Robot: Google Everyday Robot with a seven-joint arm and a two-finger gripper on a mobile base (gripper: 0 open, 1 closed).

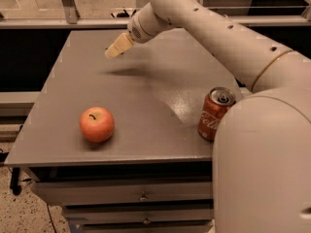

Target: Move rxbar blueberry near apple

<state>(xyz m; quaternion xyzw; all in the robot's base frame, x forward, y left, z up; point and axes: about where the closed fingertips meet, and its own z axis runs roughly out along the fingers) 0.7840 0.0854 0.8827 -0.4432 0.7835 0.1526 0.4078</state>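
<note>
The apple [96,124] is round and orange-red with a dark stem dimple, and sits on the grey table [146,106] near its front left. My gripper [116,47] hangs above the far left part of the table, well behind the apple, and casts a shadow on the tabletop beneath it. The rxbar blueberry is hidden: no dark blue wrapper shows at the gripper or on the table.
A red cola can [215,113] stands upright near the table's front right edge. My white arm [228,38] crosses over the back right of the table, and its big lower segment [262,169] blocks the front right corner. Drawers sit below the tabletop.
</note>
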